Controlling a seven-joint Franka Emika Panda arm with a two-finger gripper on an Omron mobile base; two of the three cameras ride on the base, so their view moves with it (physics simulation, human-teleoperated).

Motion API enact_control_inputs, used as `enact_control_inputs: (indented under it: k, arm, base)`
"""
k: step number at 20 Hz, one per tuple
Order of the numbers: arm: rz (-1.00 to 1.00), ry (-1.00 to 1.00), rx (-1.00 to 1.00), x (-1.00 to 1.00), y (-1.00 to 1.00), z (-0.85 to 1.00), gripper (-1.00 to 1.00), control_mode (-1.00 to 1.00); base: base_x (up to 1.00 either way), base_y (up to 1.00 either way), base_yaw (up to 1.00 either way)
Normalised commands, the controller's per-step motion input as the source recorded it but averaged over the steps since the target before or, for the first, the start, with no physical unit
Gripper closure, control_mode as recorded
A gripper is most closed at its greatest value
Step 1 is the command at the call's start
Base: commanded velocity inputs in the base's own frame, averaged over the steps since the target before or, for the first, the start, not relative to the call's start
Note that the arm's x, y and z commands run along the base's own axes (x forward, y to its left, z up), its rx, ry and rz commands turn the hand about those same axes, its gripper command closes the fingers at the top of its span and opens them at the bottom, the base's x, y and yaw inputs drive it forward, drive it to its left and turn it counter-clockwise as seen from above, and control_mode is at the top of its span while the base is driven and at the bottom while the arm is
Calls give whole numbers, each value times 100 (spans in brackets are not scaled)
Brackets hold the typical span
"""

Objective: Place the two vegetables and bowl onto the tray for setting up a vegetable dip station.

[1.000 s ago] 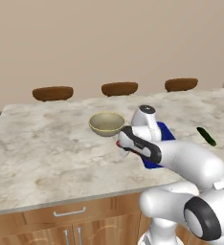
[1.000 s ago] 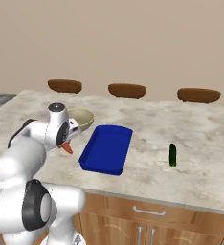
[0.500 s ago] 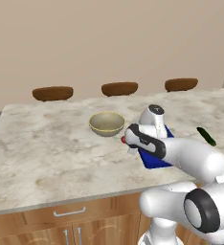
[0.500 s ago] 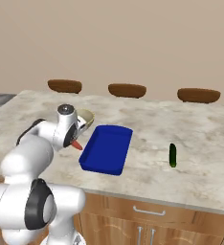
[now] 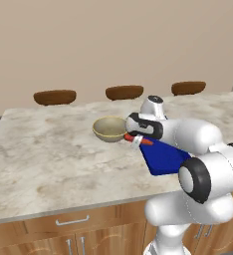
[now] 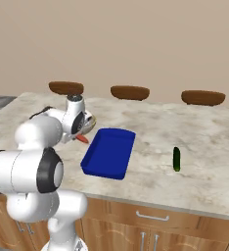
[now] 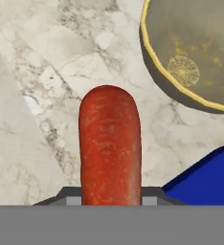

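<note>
My gripper [image 5: 137, 140] is shut on the orange-red carrot [image 5: 145, 142], which hangs just above the counter between the bowl and the tray. In the hand view the carrot [image 7: 109, 148] juts straight out from between the finger tips. The beige bowl [image 5: 108, 128] stands just left of the hand, empty, its olive inside [image 7: 195, 52] showing. The blue tray [image 6: 109, 152] lies empty to the right of the carrot [image 6: 81, 139], and its near corner [image 7: 207, 179] sits close to the carrot's side. The dark green vegetable [image 6: 176, 159] lies on the counter right of the tray.
The marble counter [image 5: 44, 159] runs wide to the left, with its front edge above wooden drawers [image 6: 150, 218]. Three dark brown stool seats [image 5: 54, 96] [image 5: 124, 92] [image 5: 188, 87] line the far edge. My own arm [image 5: 188, 134] covers part of the tray.
The hand has carried the carrot a little to the right, from beside the bowl toward the tray's left edge. Bowl, tray and green vegetable have stayed put.
</note>
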Motion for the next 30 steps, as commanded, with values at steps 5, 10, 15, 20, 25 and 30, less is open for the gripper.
enact_control_inputs:
  k: [5, 10, 15, 20, 25, 30]
  arm:
    - [7, 0, -6, 12, -8, 38, 100, -100]
    - [17, 0, -5, 8, -34, 16, 100, -100]
    - [22, 0, -1, 17, -48, 0, 100, -100]
    - [17, -1, 0, 21, -58, -3, 100, -100]
    - [15, 0, -1, 10, -56, -20, 100, -100]
    - [12, 0, -1, 26, -25, -33, 100, -100]
  base:
    - [0, 0, 0]
    - [0, 0, 0]
    - [0, 0, 0]
    - [0, 0, 0]
    - [0, 0, 0]
    - [0, 0, 0]
